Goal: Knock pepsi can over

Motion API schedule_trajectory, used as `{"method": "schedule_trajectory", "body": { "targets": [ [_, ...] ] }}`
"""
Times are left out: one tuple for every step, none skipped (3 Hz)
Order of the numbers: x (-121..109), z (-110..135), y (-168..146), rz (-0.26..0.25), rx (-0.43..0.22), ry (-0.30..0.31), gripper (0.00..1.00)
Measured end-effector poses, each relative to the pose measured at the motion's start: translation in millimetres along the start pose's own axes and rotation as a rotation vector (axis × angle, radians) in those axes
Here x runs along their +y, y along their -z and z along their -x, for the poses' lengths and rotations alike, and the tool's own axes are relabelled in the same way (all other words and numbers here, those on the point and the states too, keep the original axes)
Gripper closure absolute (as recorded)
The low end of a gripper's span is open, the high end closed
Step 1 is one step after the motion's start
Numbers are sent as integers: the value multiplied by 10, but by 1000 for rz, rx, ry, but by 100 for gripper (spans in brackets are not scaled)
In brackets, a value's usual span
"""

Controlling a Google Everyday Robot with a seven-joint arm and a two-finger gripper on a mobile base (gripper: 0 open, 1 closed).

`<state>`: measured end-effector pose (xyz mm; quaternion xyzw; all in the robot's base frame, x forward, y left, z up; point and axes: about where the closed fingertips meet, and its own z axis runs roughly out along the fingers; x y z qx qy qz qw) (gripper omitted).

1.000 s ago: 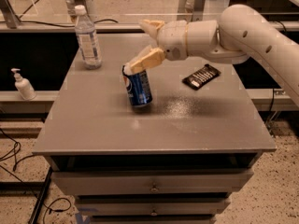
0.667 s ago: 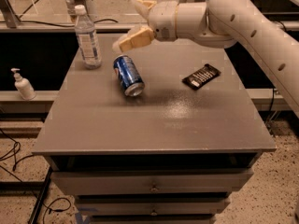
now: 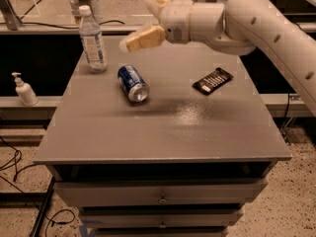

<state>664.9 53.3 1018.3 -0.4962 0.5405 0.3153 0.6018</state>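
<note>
The pepsi can (image 3: 132, 83), dark blue with a silver top, lies on its side on the grey table (image 3: 163, 127), its bottom pointing toward the front right. My gripper (image 3: 145, 21) hangs above and behind the can, clear of it, with its two tan fingers spread apart and nothing between them. One finger (image 3: 139, 38) points left and down toward the water bottle; the other (image 3: 157, 5) sticks up. The white arm reaches in from the upper right.
A clear plastic water bottle (image 3: 93, 41) stands upright at the table's back left. A flat black snack wrapper (image 3: 213, 80) lies at the right. A white pump bottle (image 3: 23, 90) stands on a ledge to the left. Drawers (image 3: 160, 194) sit below the tabletop.
The can stood upright against my gripper one second ago; it has tipped onto its side. My gripper has lifted up and away toward the back.
</note>
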Motion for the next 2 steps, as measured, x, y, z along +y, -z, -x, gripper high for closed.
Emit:
{"method": "schedule_trajectory", "body": {
  "targets": [
    [356, -195, 551, -45, 48, -67, 0],
    [504, -599, 893, -74, 108, -126, 0]
  ]
}}
